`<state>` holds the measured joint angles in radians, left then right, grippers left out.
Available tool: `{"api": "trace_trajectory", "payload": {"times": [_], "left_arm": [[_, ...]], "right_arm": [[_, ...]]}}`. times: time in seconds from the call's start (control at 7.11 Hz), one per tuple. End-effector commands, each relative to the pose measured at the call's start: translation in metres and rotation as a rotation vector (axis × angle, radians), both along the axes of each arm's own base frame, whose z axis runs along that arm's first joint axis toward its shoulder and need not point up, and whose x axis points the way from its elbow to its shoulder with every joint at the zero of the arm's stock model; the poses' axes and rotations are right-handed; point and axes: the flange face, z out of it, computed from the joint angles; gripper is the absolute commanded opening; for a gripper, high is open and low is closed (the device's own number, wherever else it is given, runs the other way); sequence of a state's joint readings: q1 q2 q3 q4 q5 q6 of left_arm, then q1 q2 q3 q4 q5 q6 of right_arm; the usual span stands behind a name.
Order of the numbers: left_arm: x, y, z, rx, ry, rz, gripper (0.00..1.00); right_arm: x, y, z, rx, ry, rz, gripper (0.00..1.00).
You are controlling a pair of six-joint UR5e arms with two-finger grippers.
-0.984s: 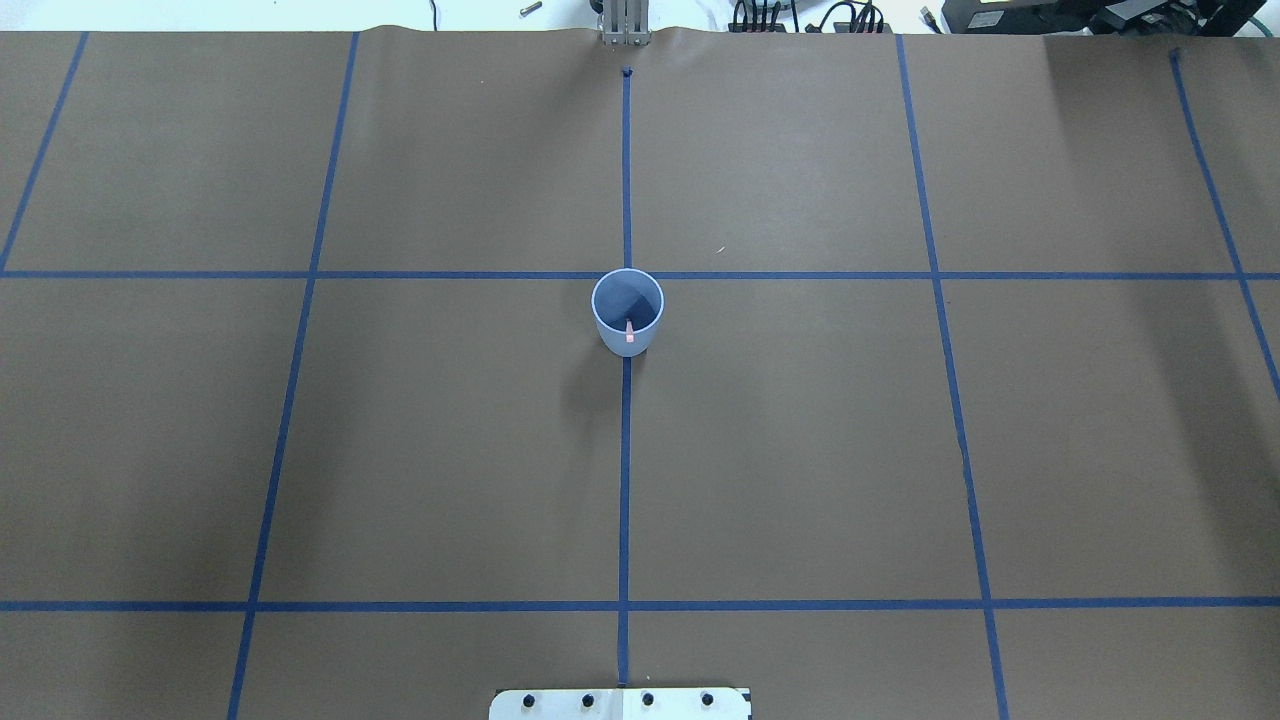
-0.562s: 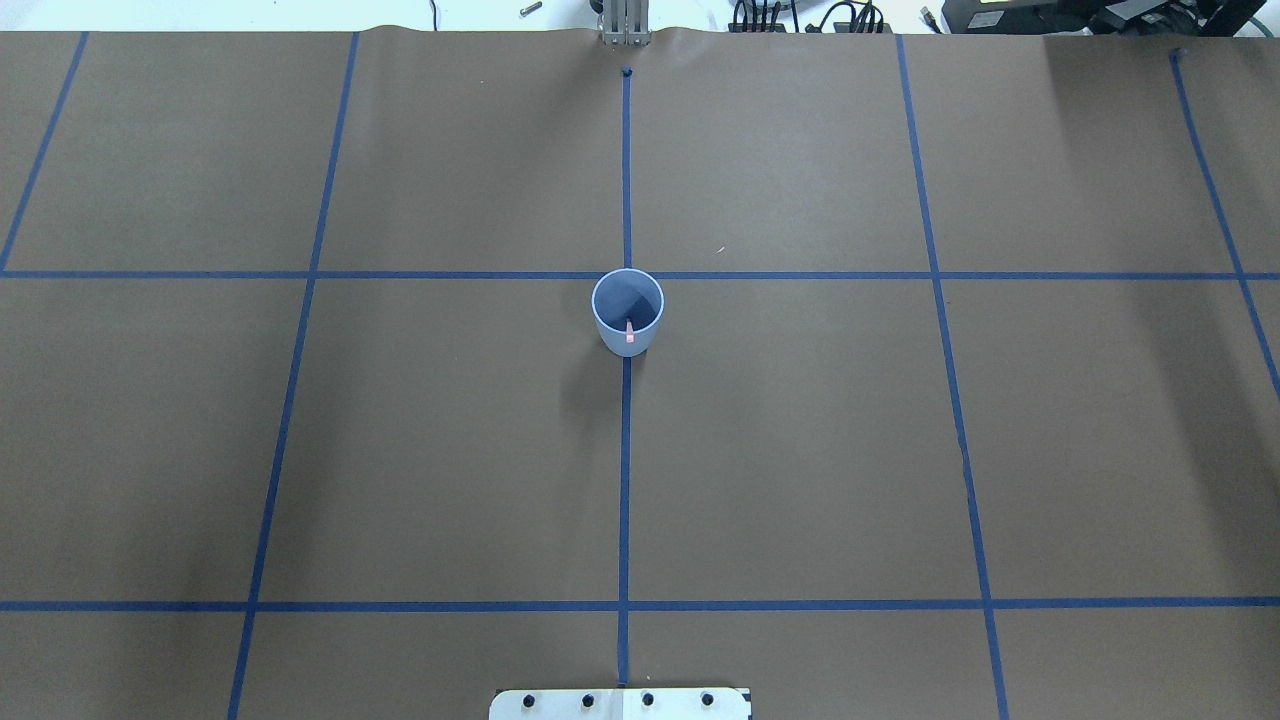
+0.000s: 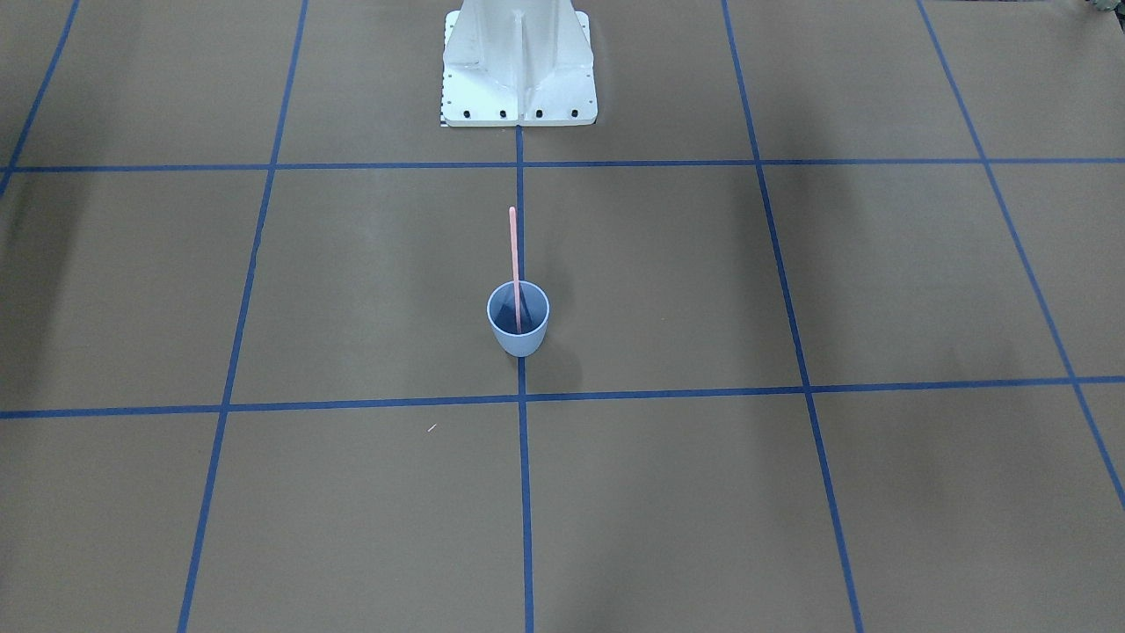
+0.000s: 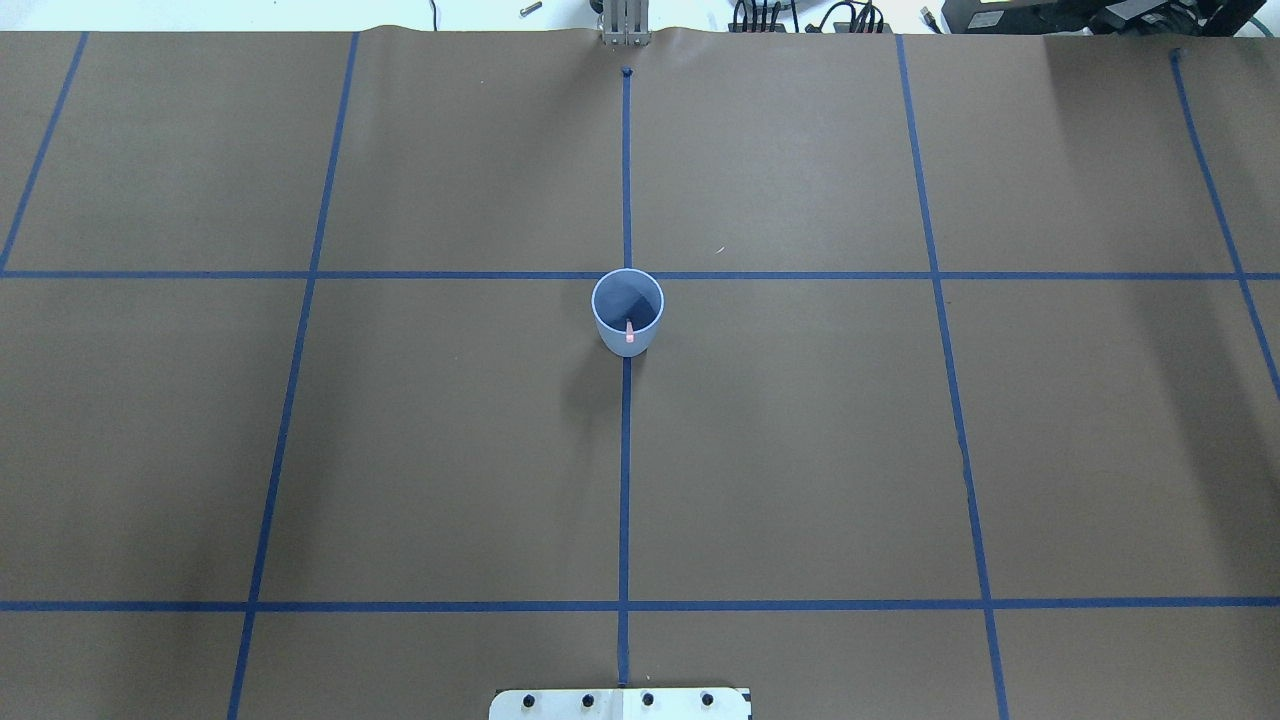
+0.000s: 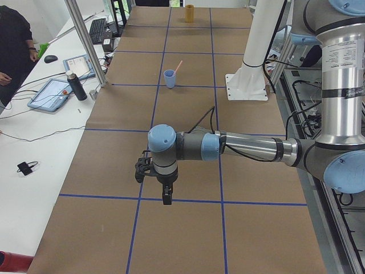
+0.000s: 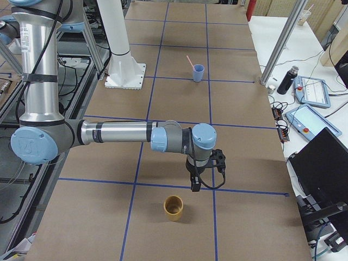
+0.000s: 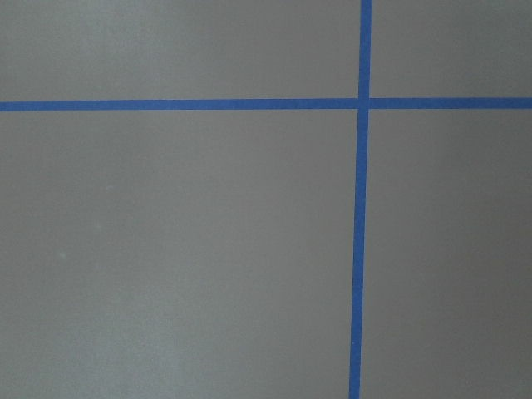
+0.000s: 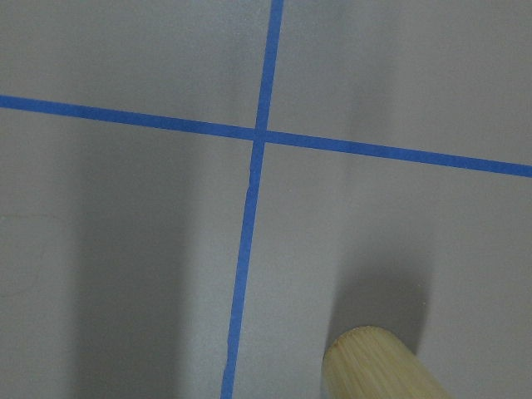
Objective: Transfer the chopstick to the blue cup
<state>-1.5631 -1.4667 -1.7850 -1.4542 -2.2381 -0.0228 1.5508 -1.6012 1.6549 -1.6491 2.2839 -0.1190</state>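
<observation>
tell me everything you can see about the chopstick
The chopstick is a thin, straight, pale pink stick; its material is unclear. Its lower end sits inside the upright blue cup, and it tilts toward the robot's base, with most of its length rising above the rim. Only the cup touches it.

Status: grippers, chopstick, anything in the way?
Left gripper, right gripper: far from cup, state unclear. Chopstick leaning inside blue cup. Tan cup sits by right gripper.

No readable text, label, brand, number or sign shows in any view.
</observation>
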Motion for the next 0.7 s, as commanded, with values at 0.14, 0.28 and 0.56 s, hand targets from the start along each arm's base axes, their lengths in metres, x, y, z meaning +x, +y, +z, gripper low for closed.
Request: {"api": "trace_trajectory", "payload": {"times": [0.14, 0.28, 0.56], "left_arm": [[0.0, -0.0006, -0.0008, 0.002, 0.0, 0.0, 0.99], [0.0, 0.0, -0.0009, 0.002, 0.0, 0.0, 0.99], [0.0, 0.0, -0.0009, 0.002, 0.0, 0.0, 0.99]], "right_arm": [[-0.0006, -0.0004, 0.0003, -0.002, -0.008, 0.001, 1.0], [-0.0006, -0.0003, 0.0004, -0.004, -0.008, 0.001, 1.0], [-0.0006, -0.0004, -0.0003, -0.002, -0.008, 0.001, 1.0]]}}
